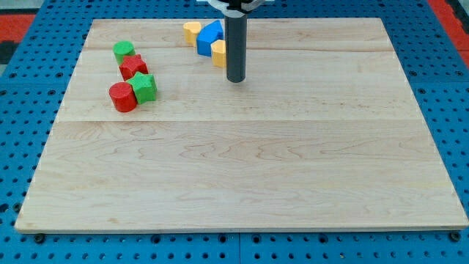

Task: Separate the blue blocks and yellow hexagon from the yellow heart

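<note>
Near the view's top centre of the wooden board [242,161], a yellow heart [192,31] lies furthest left. A blue block [212,31] and a second blue block [204,45] touch it on its right. A yellow hexagon [218,53] sits just below and right of them. My tip [235,78] rests on the board just right of and slightly below the yellow hexagon, and the rod hides the cluster's right side.
At the upper left lie a green block [124,50], a red star [133,67], a green star [144,86] and a red cylinder [123,97], close together. A blue pegboard [22,110] surrounds the board.
</note>
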Controlling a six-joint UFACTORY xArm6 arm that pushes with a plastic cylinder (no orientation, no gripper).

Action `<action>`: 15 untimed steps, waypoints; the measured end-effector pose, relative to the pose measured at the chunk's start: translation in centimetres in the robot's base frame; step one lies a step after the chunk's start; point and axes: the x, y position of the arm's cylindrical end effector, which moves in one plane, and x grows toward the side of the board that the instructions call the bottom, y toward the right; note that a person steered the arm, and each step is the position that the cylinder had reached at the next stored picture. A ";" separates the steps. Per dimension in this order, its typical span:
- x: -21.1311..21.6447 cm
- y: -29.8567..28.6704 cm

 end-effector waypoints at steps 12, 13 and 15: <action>-15.9 -7.2; -15.7 -4.1; -12.2 -1.6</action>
